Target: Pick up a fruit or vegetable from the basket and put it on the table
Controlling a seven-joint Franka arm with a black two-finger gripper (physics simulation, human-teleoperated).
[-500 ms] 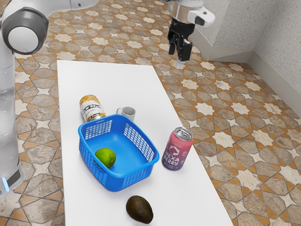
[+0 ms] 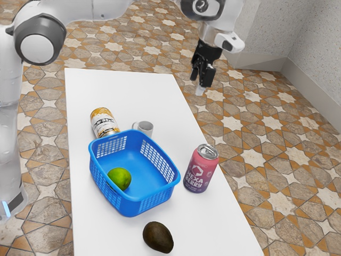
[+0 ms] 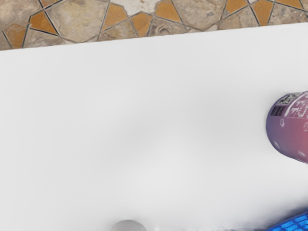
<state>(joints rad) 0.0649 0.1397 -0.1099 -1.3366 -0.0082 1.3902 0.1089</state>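
Note:
In the exterior view my gripper (image 2: 201,88) hangs high, near the table's far right edge and well away from the basket. The blue basket (image 2: 133,200) stands on the white table (image 2: 90,213). Inside it, a green lime (image 2: 120,179) lies against the wall at the exterior view's left. A dark avocado (image 2: 158,237) rests on the table outside the basket, at the exterior view's bottom. The wrist view has bare table (image 3: 144,120) under my hand and a corner of the basket (image 3: 294,224).
A pink and purple can (image 2: 197,169) stands beside the basket at the exterior view's right, and the wrist view catches the can (image 3: 291,127) too. A white mug (image 2: 144,128) and an orange and white can (image 2: 104,122) are behind the basket.
My gripper has come lower in the exterior view and slightly toward its left, and its tilt has changed a little. The basket, lime, avocado and cans have stayed put.

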